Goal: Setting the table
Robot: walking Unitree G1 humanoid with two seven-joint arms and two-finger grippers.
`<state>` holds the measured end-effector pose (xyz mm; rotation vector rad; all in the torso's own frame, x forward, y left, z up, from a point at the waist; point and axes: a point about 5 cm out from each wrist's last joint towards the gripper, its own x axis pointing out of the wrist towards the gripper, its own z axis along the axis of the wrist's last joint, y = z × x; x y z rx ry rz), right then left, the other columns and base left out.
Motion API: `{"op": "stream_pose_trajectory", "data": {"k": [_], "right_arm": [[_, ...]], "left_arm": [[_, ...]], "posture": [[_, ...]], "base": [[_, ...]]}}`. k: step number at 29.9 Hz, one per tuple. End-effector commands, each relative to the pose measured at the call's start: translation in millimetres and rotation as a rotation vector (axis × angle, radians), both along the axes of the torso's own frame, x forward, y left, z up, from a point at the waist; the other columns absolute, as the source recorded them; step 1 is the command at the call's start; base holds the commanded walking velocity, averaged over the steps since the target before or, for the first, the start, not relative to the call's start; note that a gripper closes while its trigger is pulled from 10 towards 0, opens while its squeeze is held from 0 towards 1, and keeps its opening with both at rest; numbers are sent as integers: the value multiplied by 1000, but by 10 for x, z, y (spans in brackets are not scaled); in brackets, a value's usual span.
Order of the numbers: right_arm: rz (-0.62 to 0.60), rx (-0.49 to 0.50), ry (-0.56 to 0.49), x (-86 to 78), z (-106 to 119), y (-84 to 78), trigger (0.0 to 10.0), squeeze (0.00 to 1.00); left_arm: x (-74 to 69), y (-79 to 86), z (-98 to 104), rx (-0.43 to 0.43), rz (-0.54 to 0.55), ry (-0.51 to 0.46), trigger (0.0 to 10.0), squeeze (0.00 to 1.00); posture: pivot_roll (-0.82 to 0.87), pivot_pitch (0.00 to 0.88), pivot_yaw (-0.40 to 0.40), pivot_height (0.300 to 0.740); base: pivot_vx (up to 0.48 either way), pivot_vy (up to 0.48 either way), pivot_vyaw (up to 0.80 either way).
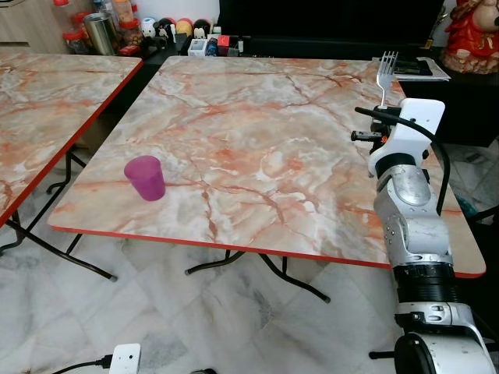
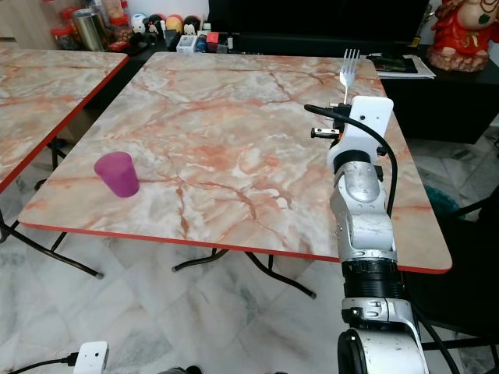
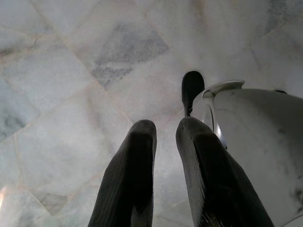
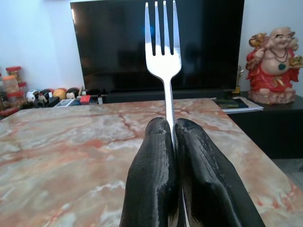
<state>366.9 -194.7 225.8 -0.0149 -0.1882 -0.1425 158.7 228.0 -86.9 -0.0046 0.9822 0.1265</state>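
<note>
A silver fork (image 4: pixel 163 47) stands upright with its tines up, and my right gripper (image 4: pixel 171 127) is shut on its handle. In the eye views the fork (image 1: pixel 386 74) rises above my white right wrist, over the right side of the marble table (image 1: pixel 257 140). A purple plastic cup (image 1: pixel 145 178) stands upright near the table's front left corner, far from the fork. My left gripper (image 3: pixel 165 137) hangs over the marble floor, open by a narrow gap, with nothing between its fingers.
A second marble table (image 1: pixel 47 93) stands to the left across a narrow gap. Jars and toys (image 1: pixel 117 31) line the back, beside a black TV (image 1: pixel 327 15). A red figurine (image 1: pixel 472 35) and papers (image 1: pixel 417 68) are at the far right. My white left wrist is over the floor.
</note>
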Motion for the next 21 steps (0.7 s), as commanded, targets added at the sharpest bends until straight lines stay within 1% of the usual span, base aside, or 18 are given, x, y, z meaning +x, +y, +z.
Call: {"op": "stream_pose_trajectory", "data": {"k": [1,10,21], "right_arm": [[-11,2,-22,13,55,-16,10000,0],[-6,13,-20,14,9,15,10000,0],[-17,2,-19,5,1,-4,10000,0]], "left_arm": [[-87,20,-33,0,24,28,10000,0],[-121,25,-45,8,19,37,10000,0],[-152,7,-61,4,18,47,10000,0]], "posture": [[-40,78,12,736],[-24,75,8,736],[-27,52,7,736]], "base": [[0,480,0],[0,480,0],[0,480,0]]}}
